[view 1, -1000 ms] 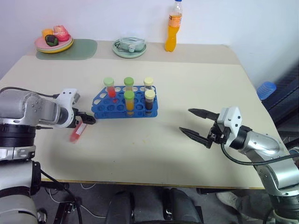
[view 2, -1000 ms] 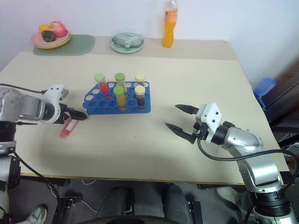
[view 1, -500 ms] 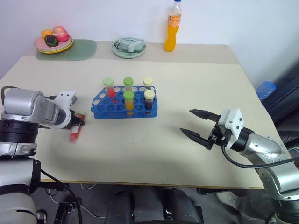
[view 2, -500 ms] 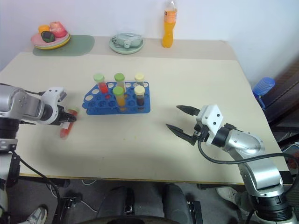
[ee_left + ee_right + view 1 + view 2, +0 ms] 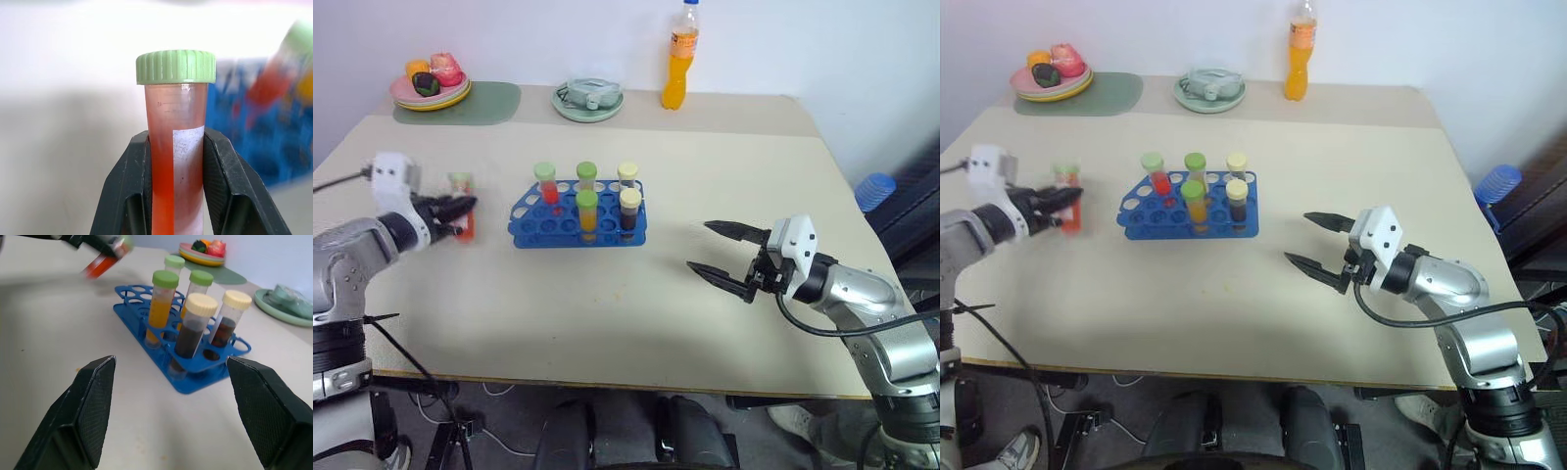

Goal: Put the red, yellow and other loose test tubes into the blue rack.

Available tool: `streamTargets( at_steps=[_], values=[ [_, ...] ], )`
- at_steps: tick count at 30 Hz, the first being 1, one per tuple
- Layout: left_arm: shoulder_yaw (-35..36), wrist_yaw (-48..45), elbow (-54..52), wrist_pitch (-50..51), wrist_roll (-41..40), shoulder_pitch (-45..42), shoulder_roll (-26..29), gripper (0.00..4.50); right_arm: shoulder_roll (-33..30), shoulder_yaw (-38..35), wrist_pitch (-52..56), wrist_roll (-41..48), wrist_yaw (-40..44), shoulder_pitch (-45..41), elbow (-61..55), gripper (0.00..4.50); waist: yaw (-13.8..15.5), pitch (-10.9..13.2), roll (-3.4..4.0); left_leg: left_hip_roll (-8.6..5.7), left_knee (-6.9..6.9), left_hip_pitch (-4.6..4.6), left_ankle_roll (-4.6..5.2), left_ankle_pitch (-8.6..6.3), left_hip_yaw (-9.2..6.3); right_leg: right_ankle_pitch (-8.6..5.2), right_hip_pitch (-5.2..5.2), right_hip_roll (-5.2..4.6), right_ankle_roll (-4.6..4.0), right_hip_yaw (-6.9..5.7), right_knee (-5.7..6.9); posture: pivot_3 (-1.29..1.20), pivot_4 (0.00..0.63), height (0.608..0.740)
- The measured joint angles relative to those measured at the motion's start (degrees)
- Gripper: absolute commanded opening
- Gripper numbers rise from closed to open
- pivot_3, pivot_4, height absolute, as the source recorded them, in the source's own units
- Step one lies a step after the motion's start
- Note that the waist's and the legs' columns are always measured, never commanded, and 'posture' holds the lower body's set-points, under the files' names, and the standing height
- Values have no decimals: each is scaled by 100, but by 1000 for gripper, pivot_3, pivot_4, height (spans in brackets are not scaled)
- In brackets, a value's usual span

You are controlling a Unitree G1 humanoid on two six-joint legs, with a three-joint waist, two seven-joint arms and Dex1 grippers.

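Left wrist view shows the left gripper (image 5: pixel 175 196) clenched on the red tube (image 5: pixel 176 147). Its two black fingers (image 5: pixel 128 191) press the sides of this tube. The tube stands upright, with its green cap on top and a white label on its side.

From the head views, the red tube (image 5: pixel 461 201) is up in the air, off the surface (image 5: pixel 607 304). It is to the left of the blue rack (image 5: pixel 576 227), near it but not touching.

The blue rack sits on the surface and holds five tubes standing up. One has red liquid and a green cap (image 5: pixel 545 182). Two have green caps, and the front one is yellow-orange (image 5: pixel 586 212). Two have cream caps, and the front one is dark brown (image 5: pixel 629 211).

The right gripper (image 5: pixel 722 258) is to the right of the blue rack, well apart from it. Its fingers are spread wide and hold nothing.

Behind the blue rack, at the far edge, stand an orange bottle (image 5: pixel 677 61), a pale green plate (image 5: pixel 588 99) and a plate of toy food (image 5: pixel 431 86).
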Motion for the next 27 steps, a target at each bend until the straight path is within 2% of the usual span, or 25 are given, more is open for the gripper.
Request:
streamTargets(
  at_steps=[4,9,14,22,27],
  values=[
    [-43,28,-523,-1529,301,443,-872,772,-10,-3,-53,-50,88,-41,139,3681,4,0,2,-1,1,0,1,-1,4,1,0,-2,1,0,-2,0,150,740],
    [-391,80,-546,-3273,735,554,-1787,772,-62,-104,-88,-102,116,4,146,3681,1,-1,0,-1,2,1,1,0,3,1,0,-2,2,0,1,0,150,740],
    [-762,34,-118,-4459,1136,515,-2229,772,-113,-271,-88,-103,112,196,108,3681,2,-2,3,-1,2,3,2,-1,4,2,1,-1,3,0,1,0,150,740],
    [-1203,-91,1093,-5875,1717,492,-2503,772,-250,-468,68,-97,-21,294,-177,3681,-3,-2,3,0,2,4,18,-10,3,2,1,-1,3,0,0,0,150,740],
    [-1300,-134,1468,-6493,1835,488,-2559,772,-280,-547,221,-81,-91,303,-296,3681,1,-4,5,0,2,5,33,-18,3,2,2,-1,3,0,1,0,150,740]
  ],
)
